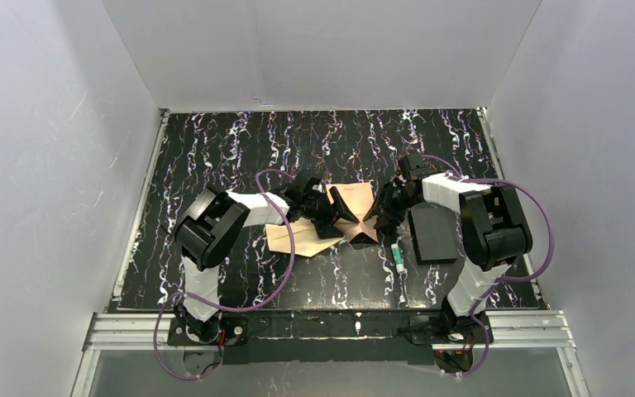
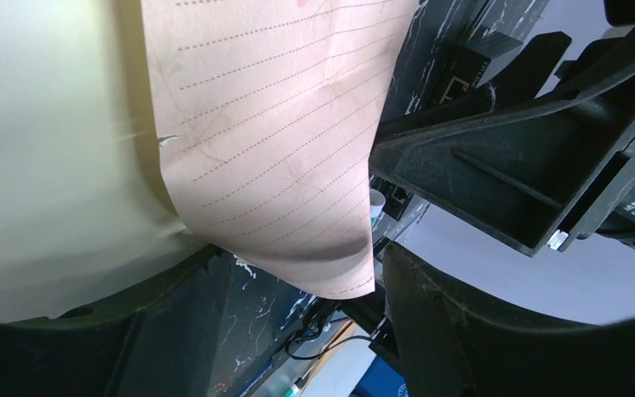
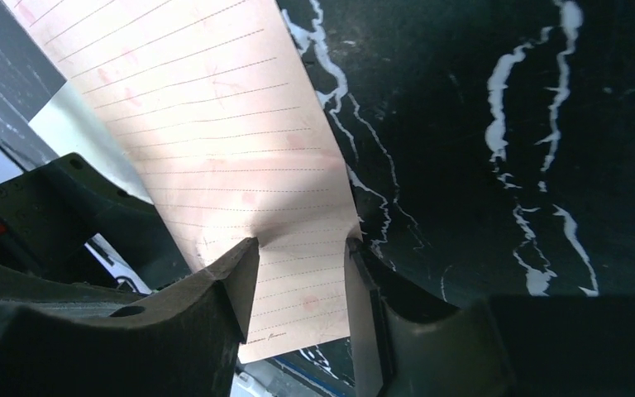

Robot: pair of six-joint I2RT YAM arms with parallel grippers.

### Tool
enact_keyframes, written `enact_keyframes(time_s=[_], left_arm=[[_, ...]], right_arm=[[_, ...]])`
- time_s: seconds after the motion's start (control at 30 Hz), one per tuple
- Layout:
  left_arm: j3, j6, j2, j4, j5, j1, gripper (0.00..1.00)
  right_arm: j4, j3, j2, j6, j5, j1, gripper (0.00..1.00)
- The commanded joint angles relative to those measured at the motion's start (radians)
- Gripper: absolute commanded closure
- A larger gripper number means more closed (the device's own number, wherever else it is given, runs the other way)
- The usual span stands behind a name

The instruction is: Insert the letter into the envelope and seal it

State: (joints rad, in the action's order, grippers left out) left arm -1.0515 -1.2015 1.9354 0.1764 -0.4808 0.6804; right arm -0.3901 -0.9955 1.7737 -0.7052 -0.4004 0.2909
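Letter edge inside parted right tool; left tool opposite.

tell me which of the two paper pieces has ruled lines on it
The pinkish letter: dotted ruled lines cross its face. The paler cream envelope beside it is plain.

A robot lab cell. White panels stand behind and beside the left pincer. Aluminium rails run on its near side.
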Motion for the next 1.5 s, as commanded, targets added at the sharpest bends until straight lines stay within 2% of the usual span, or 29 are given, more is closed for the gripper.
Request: enact_keyframes(time_s=[0.0,0.13,0.2,0.47,0.73,1.07,1.27,1.47], left_arm=[[0.054,0.025,-0.054,0.038,0.002,-0.023,0.32],[0.115,0.038,-0.097,0.106,0.003,-0.035,0.17],[0.128,0.055,-0.113,0.110,0.015,-0.040,0.15],[0.177,0.005,-0.158,0.171,-0.004,-0.079,0.14],[0.181,-0.113,-0.141,0.301,-0.129,-0.153,0.15],[0.041,0.043,0.001,0.313,-0.296,-0.168,0.21],[0.010,0.100,0.049,0.310,-0.300,-0.194,0.24],[-0.057,0.268,0.033,0.210,-0.258,-0.232,0.21]], right_arm=[[-0.041,0.059,0.042,0.042,0.020,0.016,0.46],[-0.019,0.080,0.030,0.031,-0.008,0.014,0.38],[-0.009,0.093,0.027,0.028,-0.006,0.014,0.35],[0.019,0.110,0.044,0.012,-0.020,0.014,0.34],[-0.009,0.095,0.073,0.038,0.002,0.015,0.36],[-0.097,0.034,0.133,0.168,0.061,0.018,0.36],[-0.157,-0.008,0.150,0.211,0.137,0.017,0.37],[-0.186,-0.012,0.152,0.227,0.205,0.017,0.38]])
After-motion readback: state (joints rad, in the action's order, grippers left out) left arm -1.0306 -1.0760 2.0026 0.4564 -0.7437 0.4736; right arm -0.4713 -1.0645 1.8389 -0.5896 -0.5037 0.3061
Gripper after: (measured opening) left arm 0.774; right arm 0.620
